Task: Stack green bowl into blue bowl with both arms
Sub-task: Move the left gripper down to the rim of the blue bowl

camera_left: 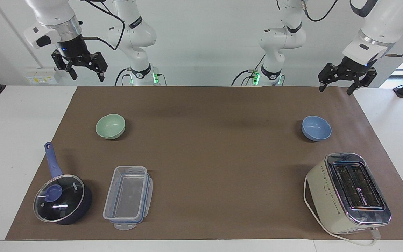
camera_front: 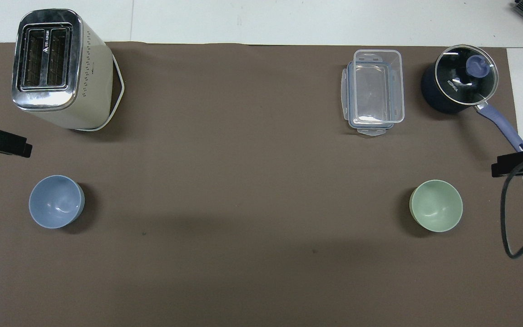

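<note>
Two grippers open, empty: left gripper (camera_left: 340, 84) upper right, right gripper (camera_left: 82, 70) upper left | step: approach not begun | next: left descends over blue bowl, green bowl waits.

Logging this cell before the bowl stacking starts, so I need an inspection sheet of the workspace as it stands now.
Surface: brown mat on white table.
Job's things: green bowl and blue bowl upright, apart, at opposite ends.
Clutter: lidded saucepan, clear container, toaster.
Grippers: right gripper and left gripper raised, open, holding nothing.
Cables: toaster cord; black cable off the mat's edge.
Surroundings: white wall, wall sockets.
</note>
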Robot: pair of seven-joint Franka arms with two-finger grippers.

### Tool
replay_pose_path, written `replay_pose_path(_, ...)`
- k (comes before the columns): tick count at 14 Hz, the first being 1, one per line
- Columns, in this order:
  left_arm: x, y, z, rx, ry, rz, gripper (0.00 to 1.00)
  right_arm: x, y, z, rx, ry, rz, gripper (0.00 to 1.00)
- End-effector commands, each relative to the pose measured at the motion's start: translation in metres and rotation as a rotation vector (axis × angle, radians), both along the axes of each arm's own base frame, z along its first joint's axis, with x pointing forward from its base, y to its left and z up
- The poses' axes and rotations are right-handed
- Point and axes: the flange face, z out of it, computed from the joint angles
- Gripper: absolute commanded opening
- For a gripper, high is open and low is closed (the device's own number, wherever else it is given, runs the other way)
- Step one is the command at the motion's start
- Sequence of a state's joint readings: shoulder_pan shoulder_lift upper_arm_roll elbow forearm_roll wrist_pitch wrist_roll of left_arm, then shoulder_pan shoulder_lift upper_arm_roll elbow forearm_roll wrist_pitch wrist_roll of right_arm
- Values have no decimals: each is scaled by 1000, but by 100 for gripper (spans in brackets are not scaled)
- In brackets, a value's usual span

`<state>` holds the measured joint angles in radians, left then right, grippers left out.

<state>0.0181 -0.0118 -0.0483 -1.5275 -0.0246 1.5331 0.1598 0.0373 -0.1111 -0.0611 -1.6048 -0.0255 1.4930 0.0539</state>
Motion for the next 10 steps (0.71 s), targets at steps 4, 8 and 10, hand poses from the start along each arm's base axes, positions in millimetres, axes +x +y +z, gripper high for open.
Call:
replay_pose_path(4, -17, 60, -73, -24, 7, -51, 100, -8, -3, 0, 18, 11, 13, 100)
replay_pose_path(8, -26, 86, -121, -20, -29, -74, 100, -8, -4, -1, 20, 14, 4, 100)
replay_pose_path(10, -32, 103, -143, -33, -27, -68, 100, -9, -4, -1, 18, 14, 4, 100)
